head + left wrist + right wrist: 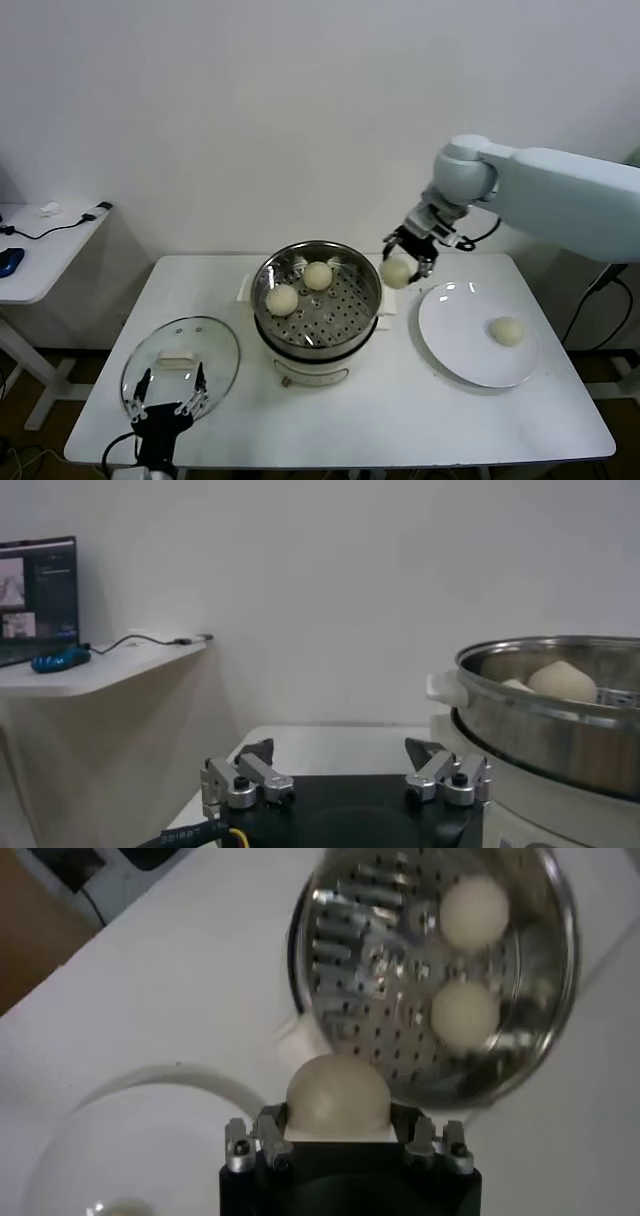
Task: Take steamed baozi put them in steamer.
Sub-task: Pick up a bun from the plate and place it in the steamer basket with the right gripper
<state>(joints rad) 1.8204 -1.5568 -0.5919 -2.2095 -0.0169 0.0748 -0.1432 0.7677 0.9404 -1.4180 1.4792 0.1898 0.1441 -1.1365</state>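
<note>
The steel steamer [368, 285] stands on its white cooker base at the table's middle and holds two baozi [282, 299] [317, 275]. My right gripper [404, 258] is shut on a third baozi [396, 272] and holds it in the air just right of the steamer's rim, between steamer and plate. In the right wrist view that baozi [337, 1098] sits between the fingers, with the steamer [330, 943] and its two buns beyond. A fourth baozi [506, 331] lies on the white plate [455, 325]. My left gripper [166, 400] is open and empty at the table's front left, over the lid.
The glass lid [215, 352] with a white knob lies flat at the front left, under the left gripper. A side table [40, 250] with cables stands off to the left. In the left wrist view the steamer's wall [530, 720] rises close beside the left gripper [345, 775].
</note>
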